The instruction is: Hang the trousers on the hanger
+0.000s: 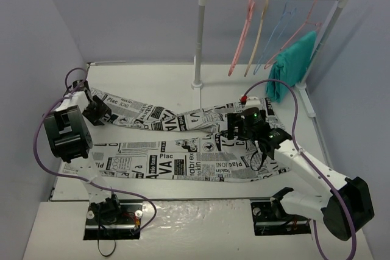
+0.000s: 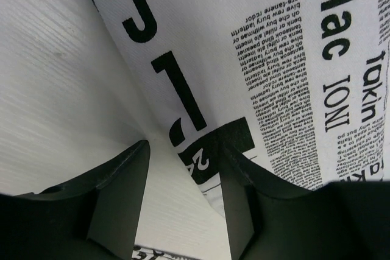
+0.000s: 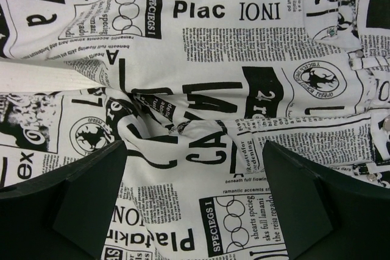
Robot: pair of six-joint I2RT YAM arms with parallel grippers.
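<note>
The trousers, white with black newspaper print, lie flat on the table with both legs running left and the waist at the right. My left gripper is at the far end of the upper leg. In the left wrist view it is open, its jaws either side of the leg's edge. My right gripper is over the crotch area. In the right wrist view it is open wide, well above wrinkled fabric. The pink hanger hangs empty on the rack at the back.
A white rack stands at the back right. It carries a tan hanger, a thin blue wire hanger and a teal garment on another hanger. Grey walls close in both sides. Purple cables loop beside each arm.
</note>
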